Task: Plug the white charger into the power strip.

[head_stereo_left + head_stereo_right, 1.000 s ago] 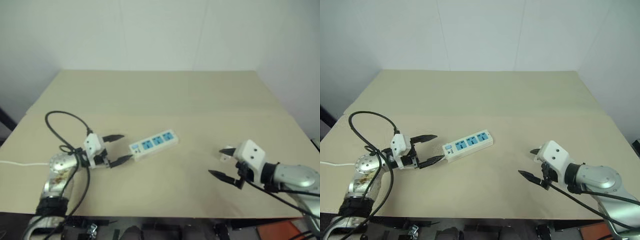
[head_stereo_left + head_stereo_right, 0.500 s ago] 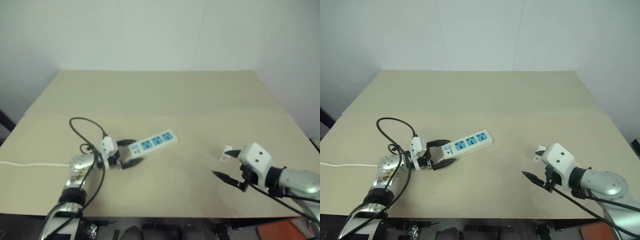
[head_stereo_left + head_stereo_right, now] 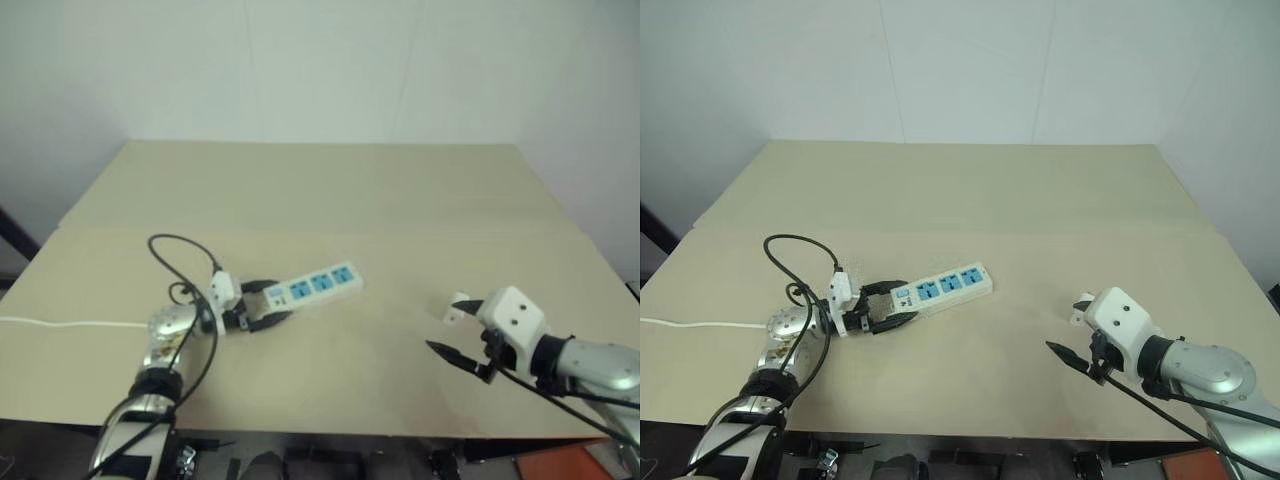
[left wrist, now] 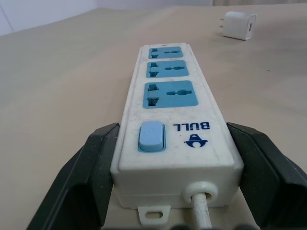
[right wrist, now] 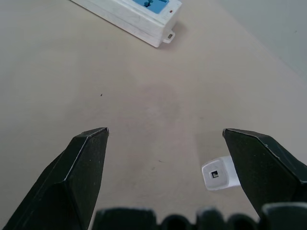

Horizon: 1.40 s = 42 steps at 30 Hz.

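Observation:
The power strip (image 3: 318, 284) lies left of the table's middle, a long white bar with three blue socket faces. My left gripper (image 3: 267, 304) is level at its switch end, one black finger (image 4: 98, 163) pressed on each side of the strip (image 4: 168, 91), shut on it. The white charger (image 3: 458, 305) is a small block lying on the table to the right. My right gripper (image 3: 445, 328) hovers just beside it, open and holding nothing. In the right wrist view the charger (image 5: 220, 175) lies by the inside of one finger.
The strip's thin white cord (image 3: 60, 323) runs off the table's left edge. A black cable loop (image 3: 180, 245) arches over my left arm. The tan table (image 3: 330, 190) stretches back to a white wall.
My left gripper moved right and slightly down to the strip's switch end, and its fingers closed in onto the strip's sides. The right gripper stayed in place, open.

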### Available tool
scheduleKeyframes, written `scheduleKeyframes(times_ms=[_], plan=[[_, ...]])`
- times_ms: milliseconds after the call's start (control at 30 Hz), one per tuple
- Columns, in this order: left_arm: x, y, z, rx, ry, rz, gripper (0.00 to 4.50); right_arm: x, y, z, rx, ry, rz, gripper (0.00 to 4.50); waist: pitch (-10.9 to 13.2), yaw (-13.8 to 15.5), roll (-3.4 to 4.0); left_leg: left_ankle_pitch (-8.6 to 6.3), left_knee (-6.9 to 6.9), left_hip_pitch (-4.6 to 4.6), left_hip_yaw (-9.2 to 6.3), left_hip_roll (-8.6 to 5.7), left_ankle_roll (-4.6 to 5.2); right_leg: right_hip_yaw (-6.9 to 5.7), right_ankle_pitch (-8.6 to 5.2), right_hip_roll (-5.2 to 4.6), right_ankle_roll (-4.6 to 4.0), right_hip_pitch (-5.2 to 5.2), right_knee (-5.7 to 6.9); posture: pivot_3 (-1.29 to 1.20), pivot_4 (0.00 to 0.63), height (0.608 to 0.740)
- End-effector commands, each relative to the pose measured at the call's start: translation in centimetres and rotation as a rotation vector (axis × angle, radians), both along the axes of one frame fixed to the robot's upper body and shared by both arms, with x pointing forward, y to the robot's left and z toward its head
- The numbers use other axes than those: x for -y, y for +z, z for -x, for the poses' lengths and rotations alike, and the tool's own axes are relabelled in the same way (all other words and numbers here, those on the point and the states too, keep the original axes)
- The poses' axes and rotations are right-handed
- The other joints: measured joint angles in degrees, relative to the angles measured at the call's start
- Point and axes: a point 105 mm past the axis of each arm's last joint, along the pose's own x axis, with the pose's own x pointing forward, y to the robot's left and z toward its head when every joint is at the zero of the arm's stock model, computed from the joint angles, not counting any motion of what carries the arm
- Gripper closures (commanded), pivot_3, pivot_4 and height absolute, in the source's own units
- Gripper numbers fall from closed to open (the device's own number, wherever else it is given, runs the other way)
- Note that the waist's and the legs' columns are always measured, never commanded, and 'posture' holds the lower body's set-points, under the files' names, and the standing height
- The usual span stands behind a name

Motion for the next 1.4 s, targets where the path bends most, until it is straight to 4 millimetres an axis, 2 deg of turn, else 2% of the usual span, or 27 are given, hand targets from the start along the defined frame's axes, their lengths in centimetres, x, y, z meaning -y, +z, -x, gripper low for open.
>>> scheduleKeyframes(times_ms=[33,167,333,467,667,967,1167,1400], plan=[[0.7,-1.2,0.7,-0.085,-0.067,-0.051,1.25,0.0,1.3,-0.1,0.059,0.000,0.019,0.00,-0.01,0.00,0.00,0.00,0.00,0.00,0.00,0.00,0.00,0.00,0.00,0.00,0.00,0.00,0.00,0.00,0.150,0.740],[0.9,-1.0,1.4,-0.083,-0.136,-0.088,1.25,0.5,1.7,-0.4,0.087,0.038,0.098,0.00,-0.01,-0.09,-0.01,0.00,0.00,-0.01,0.00,0.00,0.00,0.00,0.00,0.00,0.00,0.00,-0.02,0.00,0.150,0.740],[1.0,-0.4,1.5,-0.091,-0.192,-0.109,1.25,2.4,2.5,-1.8,0.106,0.167,0.383,0.00,-0.01,-0.43,0.00,0.00,0.02,-0.01,0.03,0.00,0.00,0.00,0.00,0.00,0.00,0.00,-0.04,0.00,0.150,0.740],[1.6,0.0,1.5,-0.094,-0.216,-0.101,1.25,2.5,2.5,-2.4,0.182,0.472,0.698,0.00,-0.01,-0.55,0.00,0.00,-0.02,0.00,0.05,0.02,0.00,0.00,0.00,0.01,0.00,-0.03,-0.07,0.00,0.150,0.740],[2.3,0.2,1.5,-0.093,-0.234,-0.092,1.25,1.1,2.2,-2.2,0.166,0.958,0.988,0.00,0.01,-0.98,0.01,0.00,0.02,-0.05,0.09,0.04,0.00,0.02,-0.01,0.00,0.01,-0.09,-0.09,0.00,0.150,0.740],[2.4,-0.1,1.9,-0.095,-0.206,-0.075,1.25,-0.4,1.7,-6.1,0.263,1.225,1.243,0.00,0.02,-0.95,0.01,0.01,0.07,-0.07,0.08,0.04,-0.01,0.01,0.00,-0.03,0.00,-0.15,-0.07,0.00,0.150,0.740],[2.3,0.1,1.8,-0.080,-0.170,-0.060,1.25,-0.8,0.5,-6.8,0.263,1.335,1.298,0.00,0.01,-0.81,0.02,0.01,0.06,-0.05,0.08,0.04,-0.01,0.01,0.00,-0.04,-0.01,-0.18,-0.08,0.00,0.150,0.740],[2.4,0.2,1.8,-0.079,-0.166,-0.061,1.25,-0.4,0.2,-7.7,0.264,1.339,1.327,0.00,0.01,-0.90,0.02,0.02,0.06,0.00,0.08,0.04,-0.04,0.02,0.00,-0.04,-0.01,-0.17,-0.05,0.00,0.150,0.740]])
